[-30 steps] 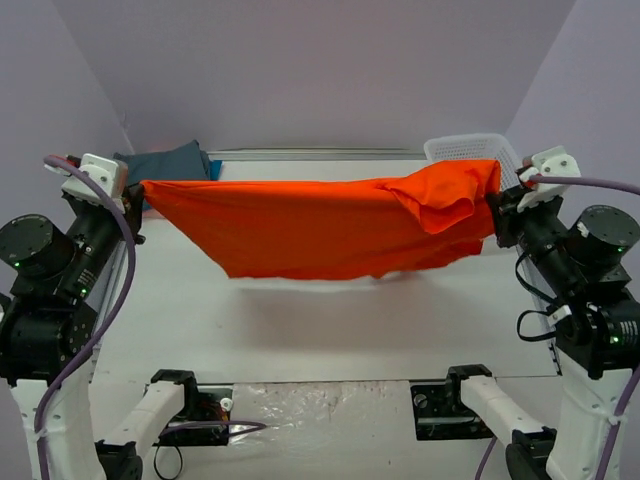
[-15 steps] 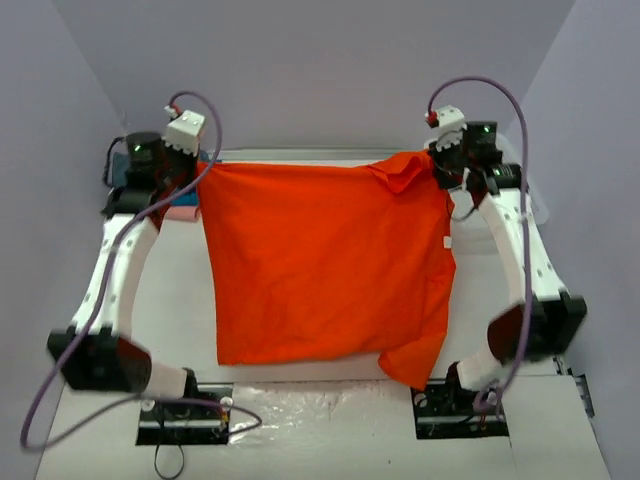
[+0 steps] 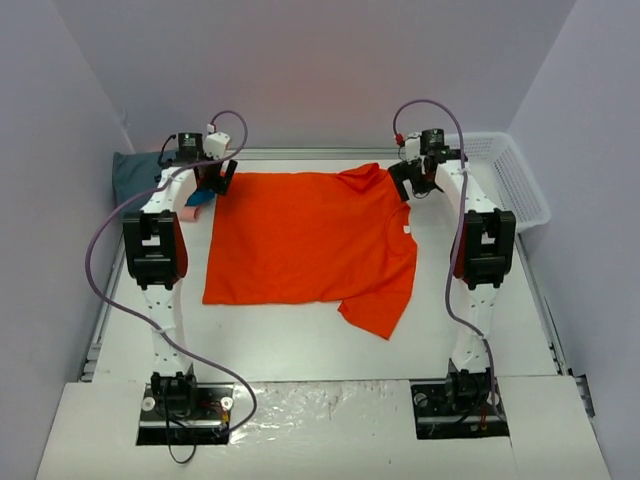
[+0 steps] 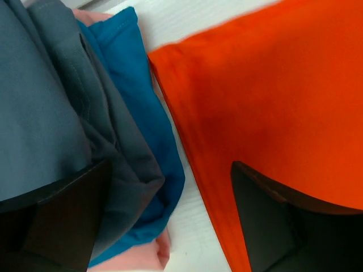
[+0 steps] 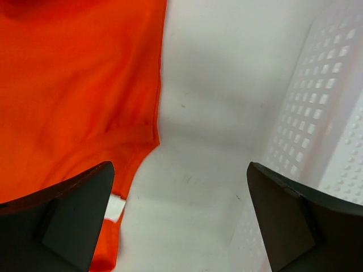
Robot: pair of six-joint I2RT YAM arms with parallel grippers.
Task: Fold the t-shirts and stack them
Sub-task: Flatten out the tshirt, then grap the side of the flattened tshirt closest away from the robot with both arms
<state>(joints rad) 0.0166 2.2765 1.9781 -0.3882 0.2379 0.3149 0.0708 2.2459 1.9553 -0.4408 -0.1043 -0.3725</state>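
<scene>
The orange t-shirt (image 3: 300, 235) lies spread out almost flat on the white tabletop (image 3: 300, 345) between the two outstretched arms. One loose flap juts out at its near right corner, and the cloth is a little rumpled at its far right corner. The left claw (image 3: 222, 178) hangs over the shirt's far left corner with its jaws wide apart and nothing held. In its wrist view one finger (image 4: 57, 218) sits above the folded pile and the other above the orange cloth. That pile is at the far left of the tabletop: a grey-teal t-shirt (image 3: 135, 175) on top, a blue t-shirt (image 4: 142, 130) under it, and a pink t-shirt (image 3: 188, 212) peeking out at the bottom. A thin strip of bare tabletop separates the pile from the orange edge. The right claw (image 3: 408, 185) is also wide open and empty, hanging over the shirt's far right edge, with the white mesh basket (image 3: 520, 180) off to its right.
</scene>
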